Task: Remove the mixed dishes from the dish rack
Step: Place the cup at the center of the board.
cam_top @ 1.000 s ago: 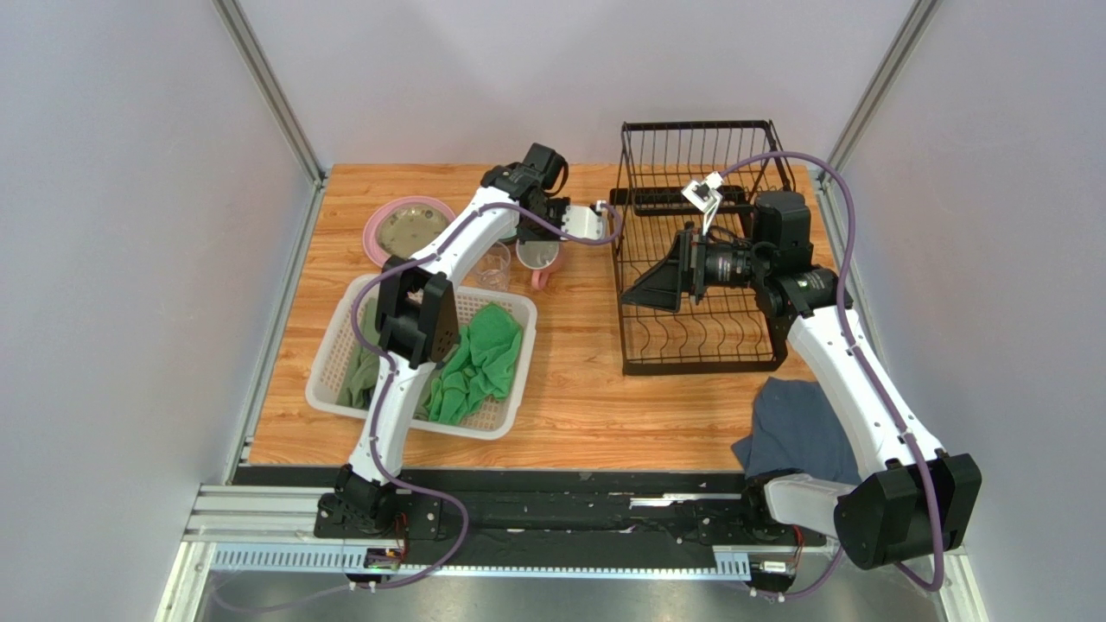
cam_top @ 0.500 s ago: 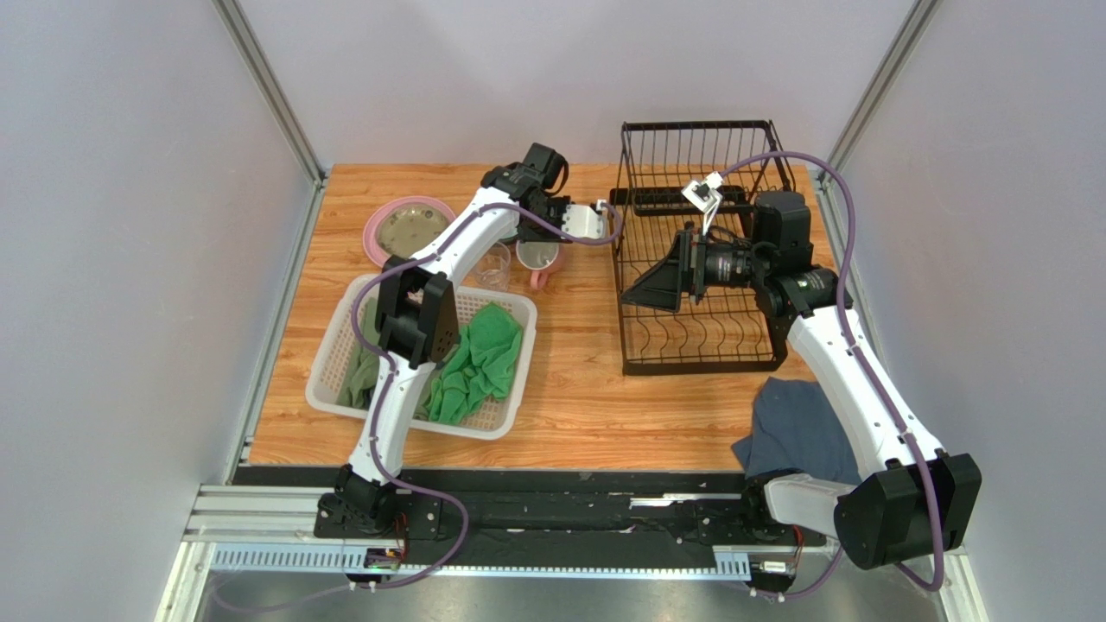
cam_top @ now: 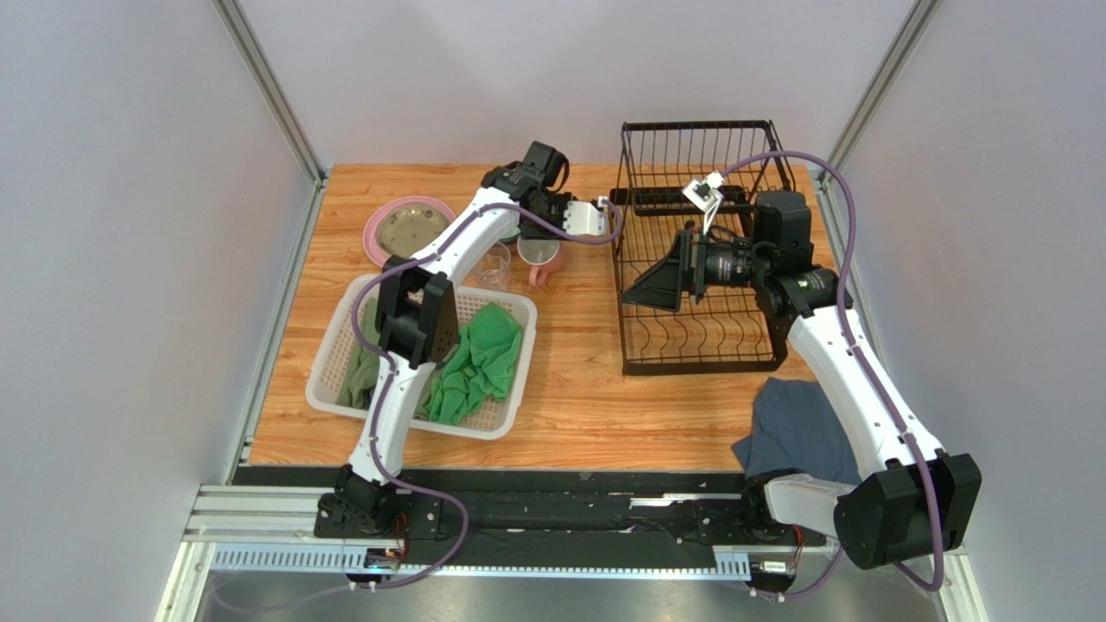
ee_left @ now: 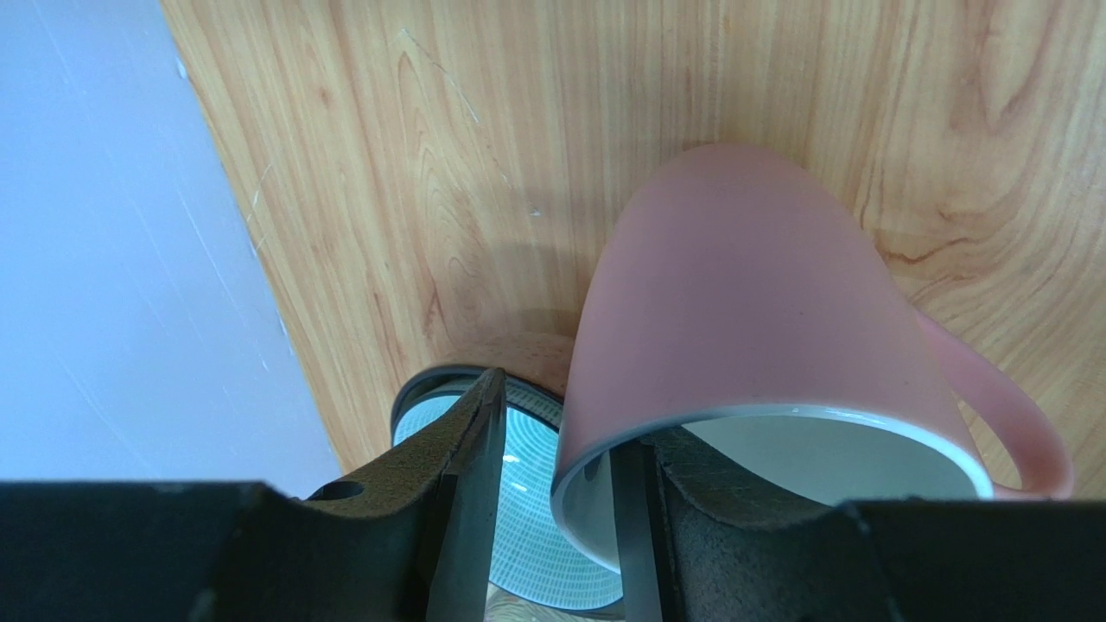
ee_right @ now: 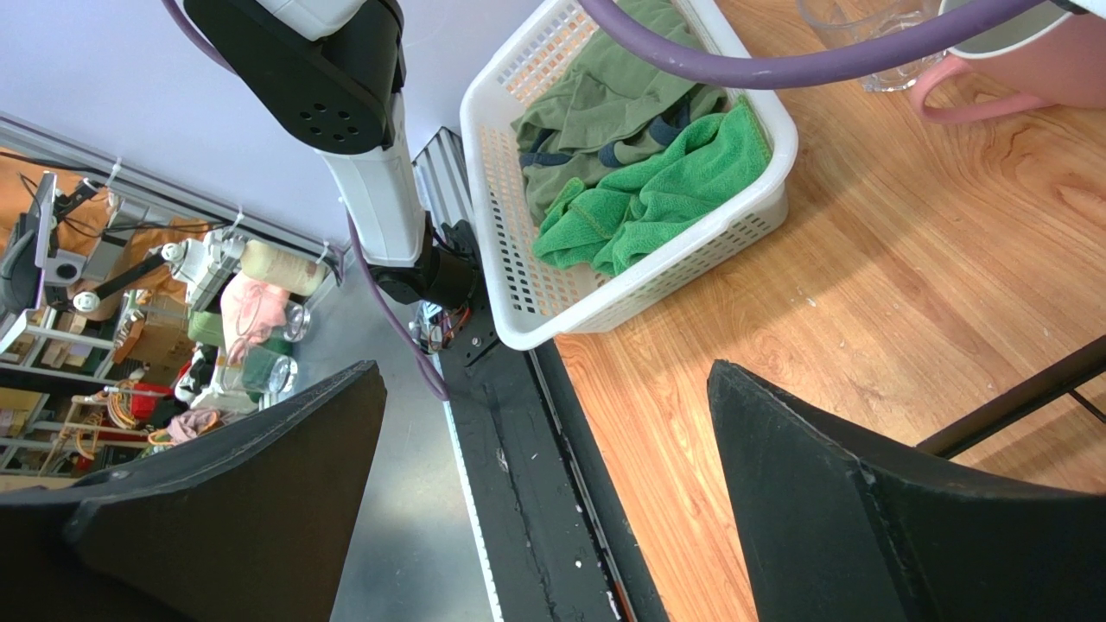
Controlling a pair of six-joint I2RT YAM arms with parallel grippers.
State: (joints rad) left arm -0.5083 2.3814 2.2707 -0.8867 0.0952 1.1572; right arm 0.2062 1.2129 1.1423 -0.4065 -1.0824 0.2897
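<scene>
Surface: wood-grain table (cam_top: 584, 389), grey walls (cam_top: 130, 195) around.
Left gripper (ee_left: 552, 506): jaws partly apart, straddling the pink mug (ee_left: 753, 337) rim, not clamping.
Mug: on the table, left of the dish rack (cam_top: 688, 344).
Right gripper (ee_right: 545, 389): spread wide, empty, over the rack.

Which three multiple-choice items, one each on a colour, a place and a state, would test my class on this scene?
1. What colour are the cloths in the white basket?
A) red B) green C) yellow

2. Where is the pink mug?
A) on the tabletop, between the clear glass cup and the dish rack
B) in the white basket
C) on the dish rack's upper shelf

3. The right gripper is:
A) shut on a plate B) open, holding nothing C) shut on a cloth

Answers:
1 B, green fabric fills the basket.
2 A, the mug is by the glass, left of the rack.
3 B, its fingers stand wide apart with nothing between them.
</scene>
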